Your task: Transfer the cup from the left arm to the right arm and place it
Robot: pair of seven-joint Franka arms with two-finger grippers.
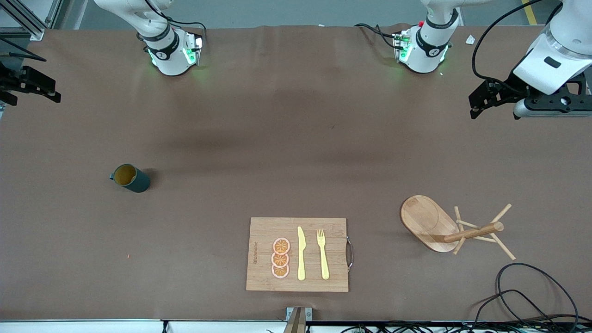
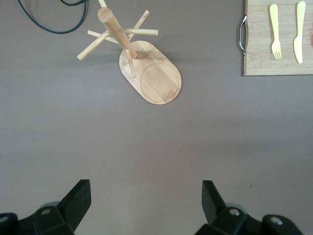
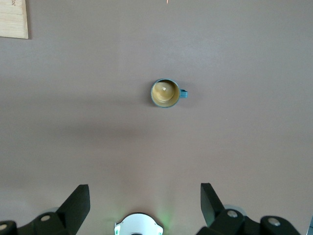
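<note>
A small dark teal ribbed mug with a tan-orange inside [image 1: 130,178] is standing upright on the brown table [image 1: 277,138], toward the right arm's end and about midway between the edge by the robots' bases and the edge by the front camera, its handle pointing toward that end of the table. The right gripper [image 3: 145,203] is hanging high over the table's edge at the right arm's end, its black fingers [image 3: 78,203] spread wide and holding nothing, with the mug well apart from them. The left gripper [image 2: 146,203] is hanging over the corner by the left arm's base, its fingers [image 2: 79,199] likewise spread wide and empty. Both arms are waiting. A rectangular wooden chopping board with a metal handle [image 1: 263,277] is lying at the middle of the edge nearest the front camera, carrying three orange slices [image 1: 280,258], a yellow plastic knife [image 1: 301,254] and a yellow plastic fork [image 1: 322,254] side by side. Toward the left arm's end, near the same edge, a wooden mug tree with an oval base [image 1: 428,222] is standing, its pegs [image 1: 502,212] branching off the post. Black cables [image 1: 532,296] are looping at the corner nearest the camera at that end.
</note>
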